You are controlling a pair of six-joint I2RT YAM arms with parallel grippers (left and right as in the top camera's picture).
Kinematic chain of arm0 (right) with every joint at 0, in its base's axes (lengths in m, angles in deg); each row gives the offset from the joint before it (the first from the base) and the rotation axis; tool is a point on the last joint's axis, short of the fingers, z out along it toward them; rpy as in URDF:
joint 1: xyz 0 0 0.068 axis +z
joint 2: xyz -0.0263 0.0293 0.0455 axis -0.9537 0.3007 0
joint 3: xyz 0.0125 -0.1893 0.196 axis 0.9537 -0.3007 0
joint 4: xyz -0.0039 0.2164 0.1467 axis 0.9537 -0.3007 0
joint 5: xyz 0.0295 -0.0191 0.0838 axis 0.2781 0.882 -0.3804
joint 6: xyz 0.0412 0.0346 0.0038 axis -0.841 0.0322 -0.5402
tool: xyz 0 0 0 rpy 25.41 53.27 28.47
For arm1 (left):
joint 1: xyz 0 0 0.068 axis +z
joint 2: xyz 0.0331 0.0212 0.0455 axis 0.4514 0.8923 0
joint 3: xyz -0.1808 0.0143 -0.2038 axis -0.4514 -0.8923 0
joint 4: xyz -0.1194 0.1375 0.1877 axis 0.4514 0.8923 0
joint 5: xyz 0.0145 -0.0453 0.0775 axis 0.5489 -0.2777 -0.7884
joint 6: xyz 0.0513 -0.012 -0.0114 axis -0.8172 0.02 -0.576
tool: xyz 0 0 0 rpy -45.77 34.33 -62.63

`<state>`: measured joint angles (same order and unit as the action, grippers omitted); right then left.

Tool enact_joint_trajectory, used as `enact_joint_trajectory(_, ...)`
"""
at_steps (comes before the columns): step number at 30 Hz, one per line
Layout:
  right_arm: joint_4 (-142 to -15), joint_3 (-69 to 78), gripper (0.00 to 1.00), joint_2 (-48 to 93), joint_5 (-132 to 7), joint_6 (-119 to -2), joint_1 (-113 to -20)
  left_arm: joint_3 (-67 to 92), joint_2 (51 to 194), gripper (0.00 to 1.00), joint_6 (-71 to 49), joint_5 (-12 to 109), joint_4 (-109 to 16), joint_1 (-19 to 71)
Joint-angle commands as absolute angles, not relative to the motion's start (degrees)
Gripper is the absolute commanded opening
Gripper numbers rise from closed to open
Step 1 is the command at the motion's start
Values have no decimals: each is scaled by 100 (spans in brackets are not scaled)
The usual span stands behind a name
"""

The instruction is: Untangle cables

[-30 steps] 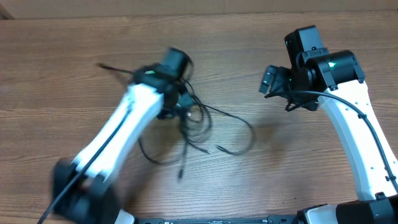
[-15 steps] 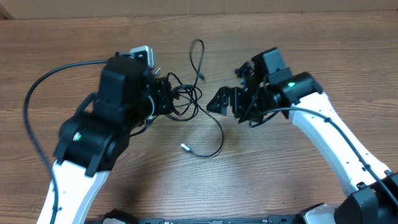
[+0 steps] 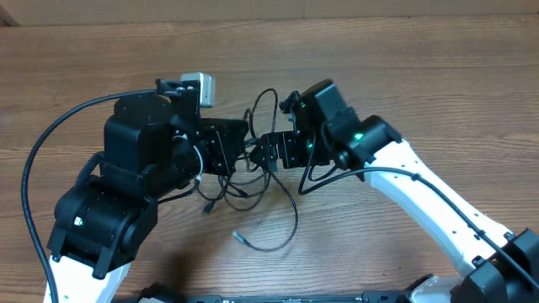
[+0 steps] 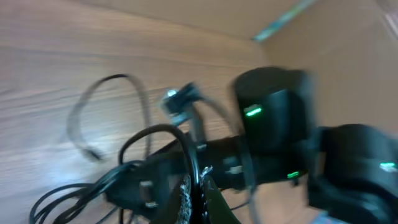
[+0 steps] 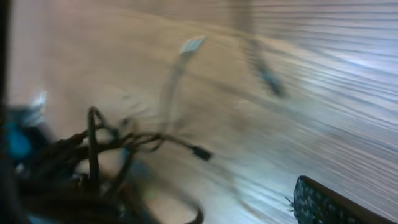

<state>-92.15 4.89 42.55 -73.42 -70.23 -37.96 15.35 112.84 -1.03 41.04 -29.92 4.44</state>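
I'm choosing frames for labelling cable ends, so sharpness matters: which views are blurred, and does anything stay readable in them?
Overhead: sharp and evenly lit, so the cables and a silver-tipped plug stand out against the table. Left wrist: smeared by motion, though one cable loop can be traced. Right wrist: the worst, streaked throughout, though a dark plug, a silver-tipped one and the cable tangle are distinguishable.

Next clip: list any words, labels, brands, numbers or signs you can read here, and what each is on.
None readable: no words, labels or numbers show on the table, cables, left arm or right arm.
Each arm shows only small green lights.
Both wrist views are too blurred to read.
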Motion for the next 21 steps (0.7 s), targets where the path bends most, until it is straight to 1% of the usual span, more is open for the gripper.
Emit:
enact_joint_trajectory(1, -9552, 476, 100, 4187, -5019, -8169, -3866, 1658, 10941, 4, -136, 4714, -3377, 433)
enact_joint_trajectory(3, -9908, 476, 100, 4187, -4610, -8512, -4032, 1747, 10725, 4, -383, 4703, -3598, 437)
enact_joint_trajectory(5, -10168, 467, 100, 4187, -4485, -8632, -4272, 1874, 10504, 4, -589, 4557, -3663, 437)
enact_joint_trajectory(12, -10278, 270, 100, 4187, -4533, -8580, -5039, 2151, 9757, 4, -586, 2697, -3045, 437)
enact_joint_trajectory(15, -10262, 244, 100, 4187, -4859, -8081, -5138, 2151, 9610, 6, -399, 2338, -2621, 437)
enact_joint_trajectory(16, -10227, 244, 100, 4187, -5069, -7782, -5136, 2151, 9610, 7, -366, 2310, -2479, 437)
enact_joint_trajectory(18, -10171, 244, 100, 4187, -5493, -7290, -5118, 2123, 9645, 15, -256, 2299, -2177, 437)
enact_joint_trajectory(20, -10168, 240, 100, 4187, -5806, -6901, -5072, 2060, 9711, 25, -88, 2292, -1967, 437)
enact_joint_trajectory(21, -10168, 229, 100, 4187, -5886, -6781, -5044, 2018, 9754, 33, 6, 2290, -1891, 437)
